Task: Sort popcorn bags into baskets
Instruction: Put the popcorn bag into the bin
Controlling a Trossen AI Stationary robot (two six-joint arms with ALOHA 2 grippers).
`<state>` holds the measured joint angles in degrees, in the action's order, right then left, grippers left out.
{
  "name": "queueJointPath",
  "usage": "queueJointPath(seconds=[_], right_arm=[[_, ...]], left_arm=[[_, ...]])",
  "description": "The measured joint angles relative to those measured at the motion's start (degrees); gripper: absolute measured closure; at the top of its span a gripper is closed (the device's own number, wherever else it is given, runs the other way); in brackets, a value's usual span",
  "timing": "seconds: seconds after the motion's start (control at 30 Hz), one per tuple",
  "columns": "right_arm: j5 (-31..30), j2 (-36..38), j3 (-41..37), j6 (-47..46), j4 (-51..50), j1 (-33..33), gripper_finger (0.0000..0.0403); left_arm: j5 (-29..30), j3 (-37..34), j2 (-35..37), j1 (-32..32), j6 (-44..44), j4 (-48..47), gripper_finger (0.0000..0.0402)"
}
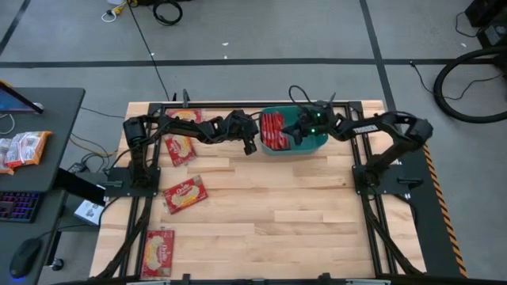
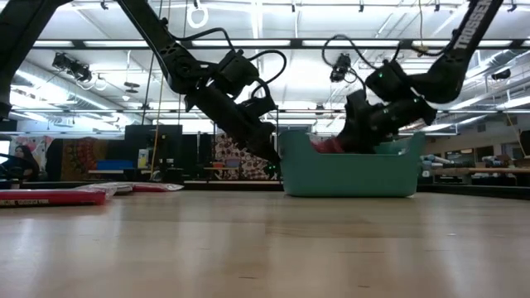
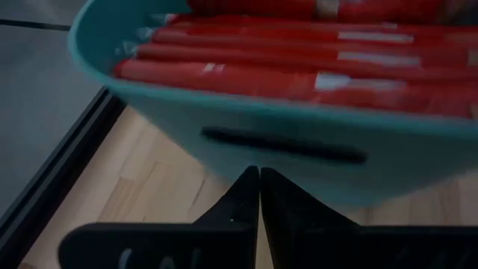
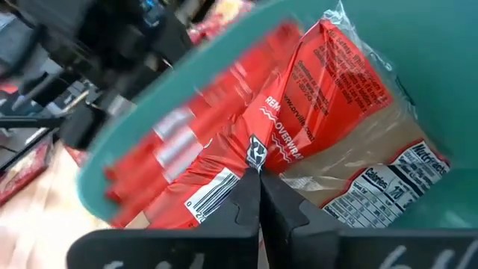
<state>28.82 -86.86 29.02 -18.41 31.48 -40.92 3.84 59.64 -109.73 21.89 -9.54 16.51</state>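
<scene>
Bracing the teal tub (image 1: 320, 146) from outside, the left gripper (image 3: 259, 196) is pressing, fingers clenched and empty. Inside the tub, the right gripper (image 4: 260, 188), also clenched but pinching a popcorn bag (image 4: 328, 97) by its wrap, is moving it upright.

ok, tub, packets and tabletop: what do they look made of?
Teal tub: looks like moulded plastic, smooth and matte, with rounded corners, a rolled rim and a moulded handle slot.
Popcorn bags: glossy clear film wrap over printed paper, judging by crinkles and glare.
Table: pale wood planks, visible grain and seams, light sheen; could be laminate.
</scene>
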Motion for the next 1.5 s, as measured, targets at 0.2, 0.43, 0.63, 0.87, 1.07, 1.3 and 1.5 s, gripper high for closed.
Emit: queueJointPath(seconds=[0.2,0.43,0.63,0.87,1.07,1.3,1.5], right_arm=[[0.9,-3.5,0.1,0.1,0.4,0.6,0.0352],[1.3,-2.0,0.1,-1.3,-0.2,0.7,0.0275],[1.5,1.1,0.1,-1.3,-0.3,0.7,0.0244],[2.4,6.5,0.2,0.0,-1.4,1.5,0.0231],[-1.7,15.6,4.8,7.5,-16.4,6.4,0.0238],[-25.5,22.7,12.1,15.6,-42.5,12.4,0.0239],[-33.1,14.2,24.2,27.0,-67.5,11.4,0.0239]], left_arm=[[3.1,0.0,0.0,0.0,1.2,-0.2,0.0381],[4.1,0.0,0.0,0.0,1.9,-0.1,0.0381],[6.7,0.0,2.3,0.0,1.9,-3.1,0.0381],[11.0,0.0,9.9,0.1,5.0,-20.7,0.0381],[15.5,0.0,18.1,0.3,17.5,-43.4,0.0381],[15.5,-0.1,21.6,2.5,24.2,-55.1,0.0347],[13.1,0.0,18.8,3.6,15.2,-38.3,0.029]])
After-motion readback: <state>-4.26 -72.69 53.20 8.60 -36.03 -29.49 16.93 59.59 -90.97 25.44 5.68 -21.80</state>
